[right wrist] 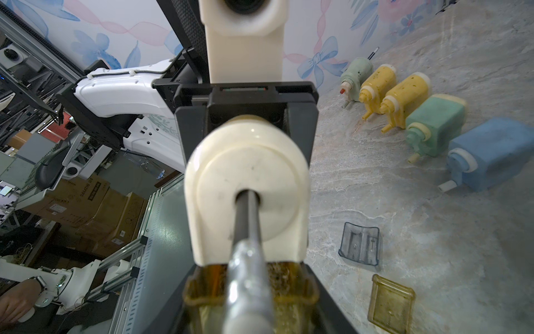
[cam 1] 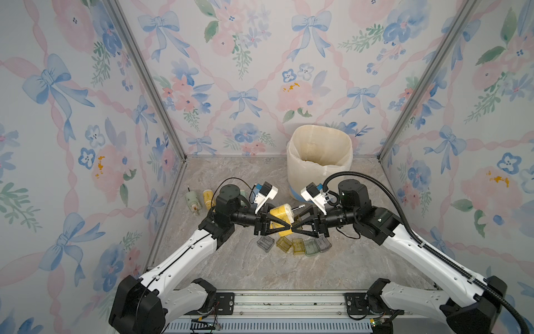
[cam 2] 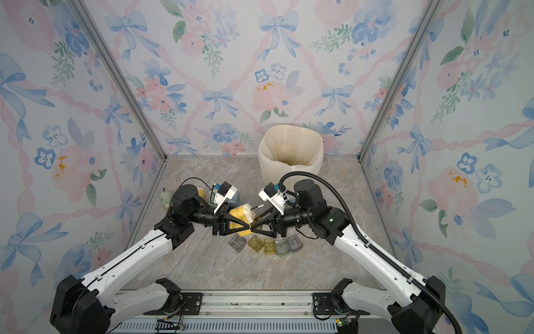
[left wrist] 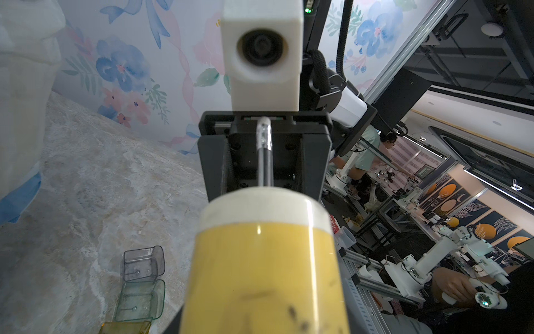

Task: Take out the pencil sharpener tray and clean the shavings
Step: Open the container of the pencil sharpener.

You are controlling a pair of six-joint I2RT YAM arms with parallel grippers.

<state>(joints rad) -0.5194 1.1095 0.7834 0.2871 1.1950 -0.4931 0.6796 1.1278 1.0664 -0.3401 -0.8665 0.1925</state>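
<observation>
Left gripper: grips one yellow sharpener
Right gripper: flanks its amber tray; grip unclear
Loose trays: five, near
Spare sharpeners: five, far left
Bin: one, far

We have the sharpener over mid table, loose trays in a row just in front of it, the bin behind-right near the back wall, and spare sharpeners lined up to its left.

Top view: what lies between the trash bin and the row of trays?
The yellow sharpener, clamped in the left gripper, with the right gripper at it, in both top views.
</observation>
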